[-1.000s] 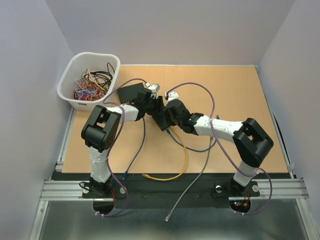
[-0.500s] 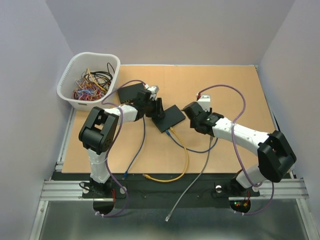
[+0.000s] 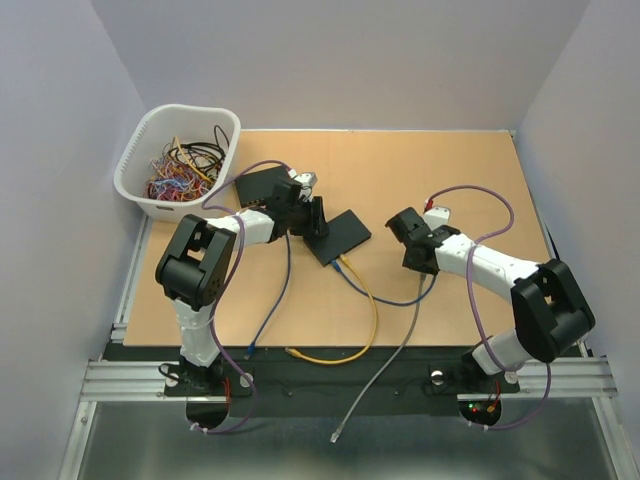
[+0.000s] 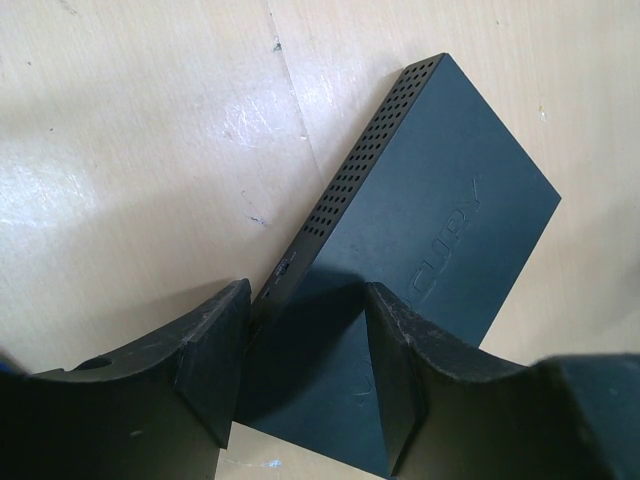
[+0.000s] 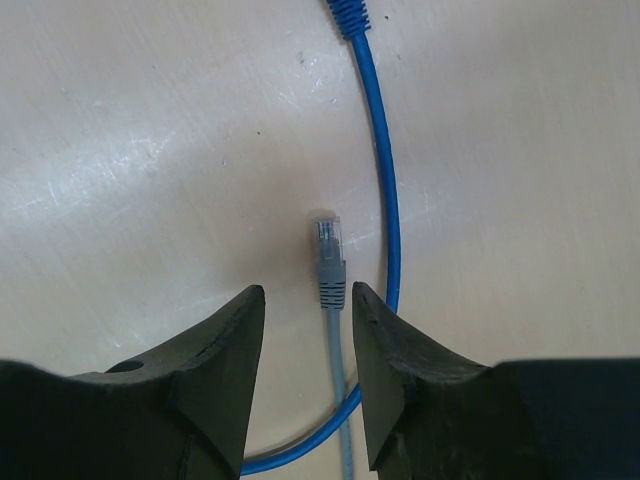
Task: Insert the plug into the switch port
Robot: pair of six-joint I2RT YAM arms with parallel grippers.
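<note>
Right tool (image 5: 307, 290): fingers parted, holding nothing. The grey network plug with a clear tip (image 5: 328, 262) lies on the pale wooden tabletop (image 5: 150, 150) in the gap between the fingers. It touches neither finger and its tip points away from the tool. Its grey cable (image 5: 341, 400) runs back under the tool. A blue network cable (image 5: 386, 180) sits just right of the plug. It crosses the grey cable close in, then arcs ahead to a ribbed blue boot at the far edge of the wrist view.

Left tool (image 4: 305, 288): roughly half open, over the near end of the flat black switch box with a perforated side (image 4: 430, 210). The box runs ahead and to the right of the tool. Ports can't be seen from this wrist view.

Top view: the switch is off to the left of the right tool, apart from it, so the plug isn't in a port. A yellow cable (image 3: 373, 315) and the blue one meet the switch's near edge. Beyond the left tool is a second black box (image 3: 262, 183), then a white plastic basket (image 3: 133, 190) of tangled coloured wires.
</note>
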